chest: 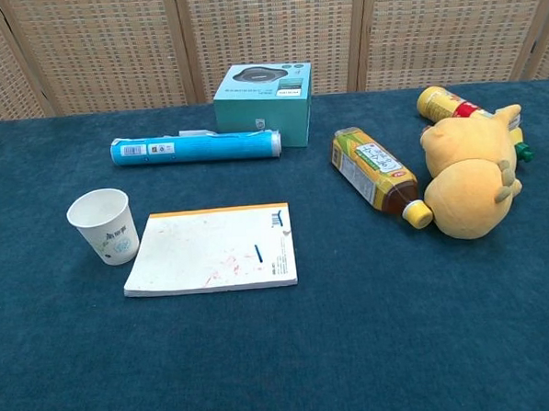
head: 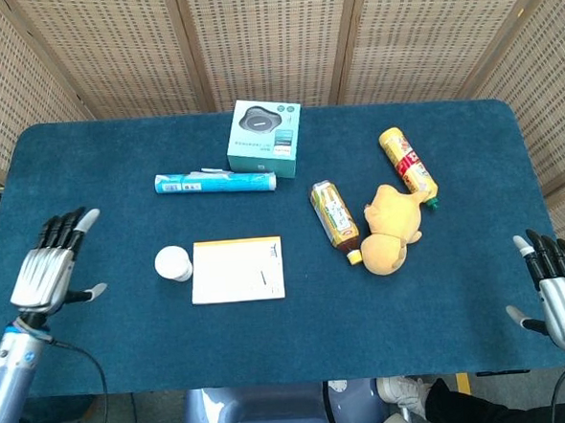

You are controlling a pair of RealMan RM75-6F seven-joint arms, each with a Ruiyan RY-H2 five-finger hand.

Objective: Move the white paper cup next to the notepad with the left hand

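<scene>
- Upright, the white paper cup [head: 173, 264] is seen just beside the white orange-edged notepad [head: 238, 270], well right of the left hand's fingertips [head: 80, 220].
- Toppling is judged unlikely unless the cup is brushed by a returning left hand [head: 47, 276].
- Both the left hand and right hand [head: 560, 300] are shown spread, nothing held or touched.
</scene>
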